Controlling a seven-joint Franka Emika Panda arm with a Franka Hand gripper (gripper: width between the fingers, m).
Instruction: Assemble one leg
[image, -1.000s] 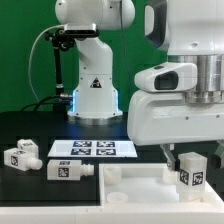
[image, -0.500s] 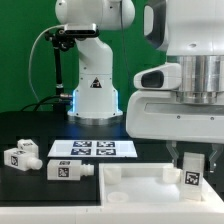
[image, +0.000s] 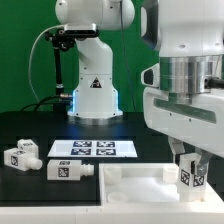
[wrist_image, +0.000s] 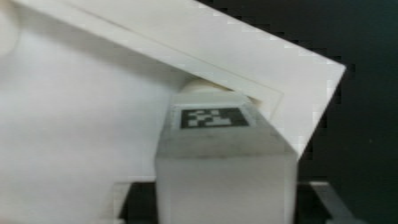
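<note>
My gripper (image: 192, 168) is shut on a leg (image: 192, 176), a small white block with a black-and-white tag, and holds it upright at a corner of the large white square panel (image: 135, 180) on the exterior view's right. In the wrist view the leg (wrist_image: 222, 150) fills the middle between my gripper's (wrist_image: 222, 206) dark fingers, its tagged end at the panel's (wrist_image: 89, 120) raised corner rim. I cannot tell whether the leg touches the panel. Three more legs (image: 20, 156) (image: 68, 170) lie on the black table on the exterior view's left.
The marker board (image: 92, 148) lies flat behind the panel. The arm's white base (image: 95, 90) stands at the back of the table, with a green wall behind it. A black stand with cables (image: 60, 60) rises beside the base.
My wrist has turned and the gripper has closed on the leg at the panel's corner. The loose legs and the panel have not moved.
</note>
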